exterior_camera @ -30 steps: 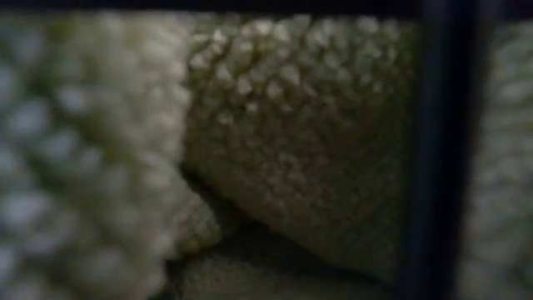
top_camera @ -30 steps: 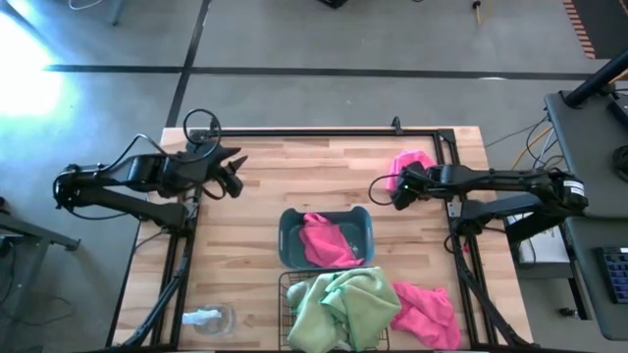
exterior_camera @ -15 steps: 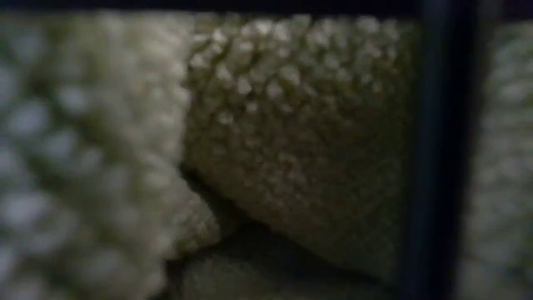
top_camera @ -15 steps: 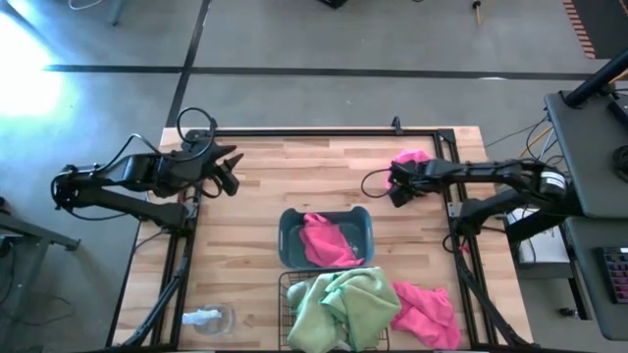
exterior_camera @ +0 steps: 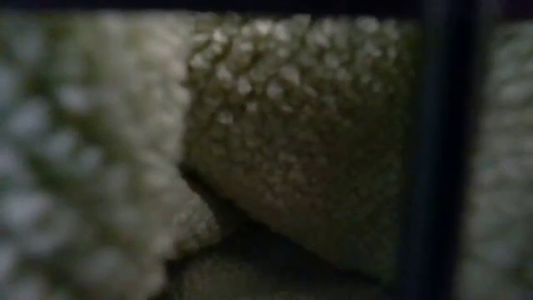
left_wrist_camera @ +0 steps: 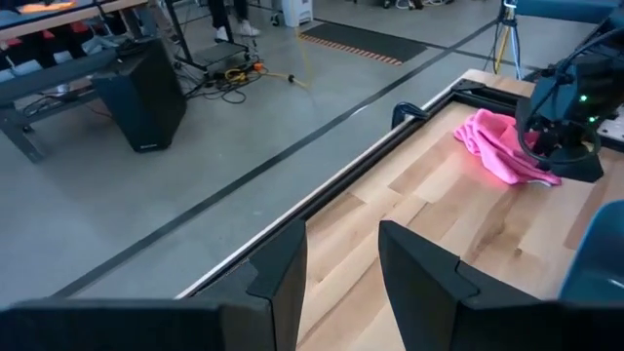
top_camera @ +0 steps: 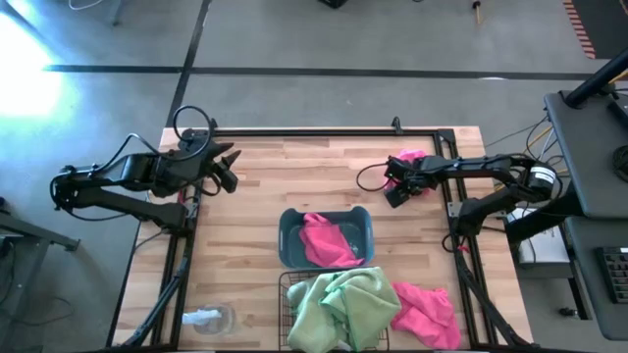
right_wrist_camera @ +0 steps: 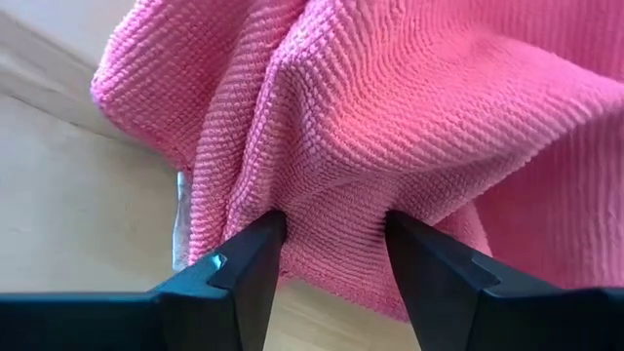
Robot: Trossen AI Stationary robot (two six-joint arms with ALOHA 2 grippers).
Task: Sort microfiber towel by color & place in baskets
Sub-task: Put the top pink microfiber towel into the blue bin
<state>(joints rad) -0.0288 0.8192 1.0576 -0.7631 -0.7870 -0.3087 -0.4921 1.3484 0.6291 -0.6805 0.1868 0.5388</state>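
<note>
Overhead, the right end effector (top_camera: 396, 186) sits at the crumpled bright pink microfiber towel (top_camera: 413, 158) near the far right corner of the wooden worktop (top_camera: 255, 206), while the left end effector (top_camera: 226, 169) waits at the far left. The blue-grey plastic bin (top_camera: 287, 235) holds pink cloth, and the black wire-mesh basket (top_camera: 287, 286) holds sage green towels (top_camera: 343, 306). At table height, only green pile fills the view. From the left wrist, its fingers (left_wrist_camera: 421, 278) stand apart, empty. From the right wrist, the fingers (right_wrist_camera: 246, 268) straddle a raised pink fold (right_wrist_camera: 331, 219), still open; closing deep on that ridge should secure the whole cloth.
</note>
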